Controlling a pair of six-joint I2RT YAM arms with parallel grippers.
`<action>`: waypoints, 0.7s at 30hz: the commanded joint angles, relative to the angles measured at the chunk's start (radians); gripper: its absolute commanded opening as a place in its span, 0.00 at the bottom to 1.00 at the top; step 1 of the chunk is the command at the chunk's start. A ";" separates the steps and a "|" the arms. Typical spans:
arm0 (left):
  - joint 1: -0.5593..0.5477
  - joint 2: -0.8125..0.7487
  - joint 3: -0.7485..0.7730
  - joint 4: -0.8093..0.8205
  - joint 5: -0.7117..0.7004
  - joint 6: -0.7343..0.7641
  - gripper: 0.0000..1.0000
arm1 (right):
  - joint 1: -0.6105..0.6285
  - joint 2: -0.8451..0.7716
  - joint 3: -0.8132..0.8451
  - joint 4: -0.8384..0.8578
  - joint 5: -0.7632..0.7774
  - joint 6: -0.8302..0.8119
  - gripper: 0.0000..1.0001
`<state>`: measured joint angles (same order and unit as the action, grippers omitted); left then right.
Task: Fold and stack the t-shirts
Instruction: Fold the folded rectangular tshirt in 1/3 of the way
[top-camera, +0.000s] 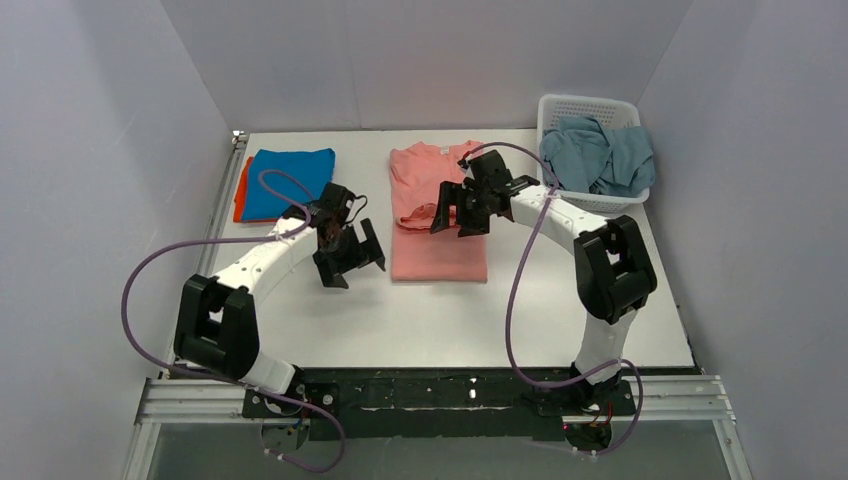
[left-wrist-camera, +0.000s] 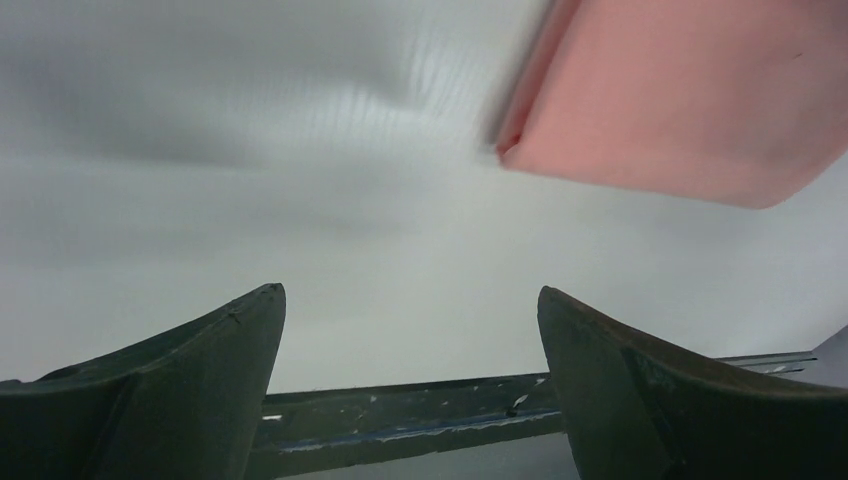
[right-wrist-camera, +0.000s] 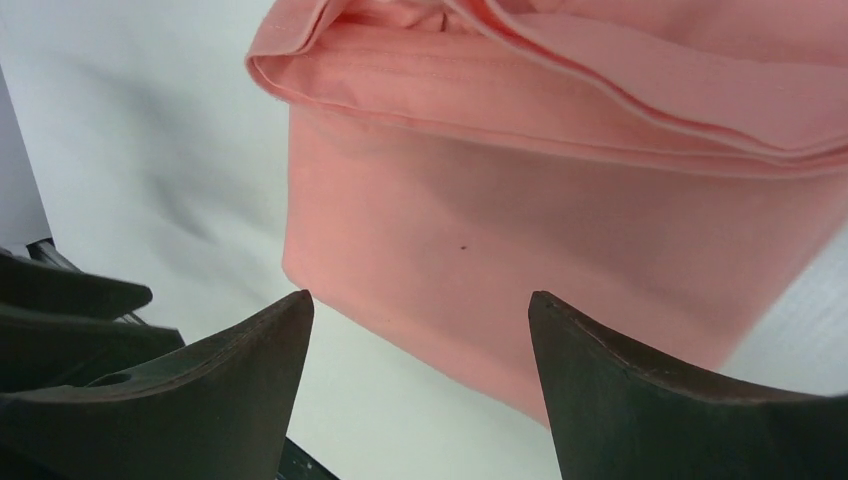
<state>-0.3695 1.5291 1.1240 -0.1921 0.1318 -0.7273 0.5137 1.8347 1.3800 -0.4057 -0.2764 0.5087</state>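
The salmon-pink t-shirt lies partly folded in the middle of the table, its upper half bunched in layers. My right gripper hovers over its upper part, open and empty. My left gripper hangs just left of the shirt's lower edge, open with only bare table between its fingers; a corner of the pink shirt shows beyond it. A folded bright blue t-shirt rests on an orange t-shirt at the back left. A dusty grey-blue t-shirt is heaped in the basket.
The white perforated basket stands at the back right corner. Grey walls close in the table on three sides. A metal rail with the arm bases runs along the near edge.
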 joint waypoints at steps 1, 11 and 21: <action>-0.002 -0.119 -0.141 -0.050 0.004 -0.031 0.98 | 0.021 0.064 -0.001 0.148 -0.005 0.046 0.87; -0.002 -0.281 -0.284 -0.036 -0.011 -0.036 0.98 | -0.022 0.393 0.474 0.016 0.138 0.025 0.87; -0.002 -0.126 -0.182 0.058 0.062 -0.028 0.98 | -0.047 0.135 0.329 -0.069 0.252 -0.011 0.90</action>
<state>-0.3695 1.3159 0.8909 -0.1287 0.1425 -0.7551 0.4599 2.2086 1.9099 -0.4458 -0.1104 0.5148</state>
